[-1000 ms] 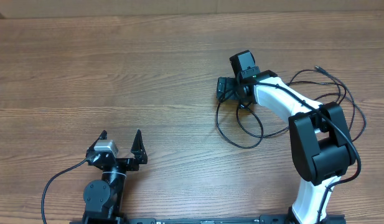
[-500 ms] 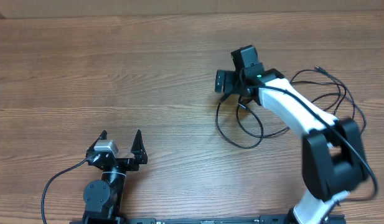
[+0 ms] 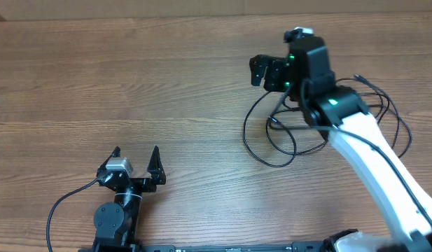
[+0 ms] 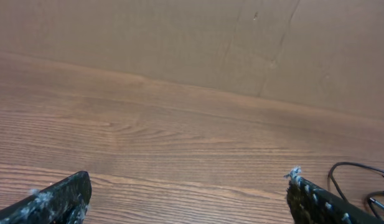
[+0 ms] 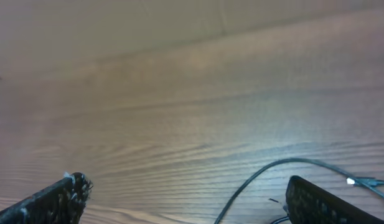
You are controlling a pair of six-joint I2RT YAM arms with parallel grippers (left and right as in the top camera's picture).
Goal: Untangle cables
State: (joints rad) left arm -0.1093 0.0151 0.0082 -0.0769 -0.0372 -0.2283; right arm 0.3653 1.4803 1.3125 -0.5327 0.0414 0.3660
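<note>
Thin black cables (image 3: pixel 246 137) in loose, overlapping loops on the right half of the wooden surface (image 3: pixel 131 84), partly hidden under the white right arm (image 3: pixel 370 140). Probably light and limp, apt to slide and drag neighbouring loops along, and slim enough to slip through a slack pinch. Best taken near a small plug (image 3: pixel 273 120) or on the free outer arc of the near-left loop, away from the crossings. Right jaws spread wide and empty, hovering over the far-left edge of the tangle, touching nothing visible. Left jaws equally wide and empty, well apart at the near-left of the surface.
</note>
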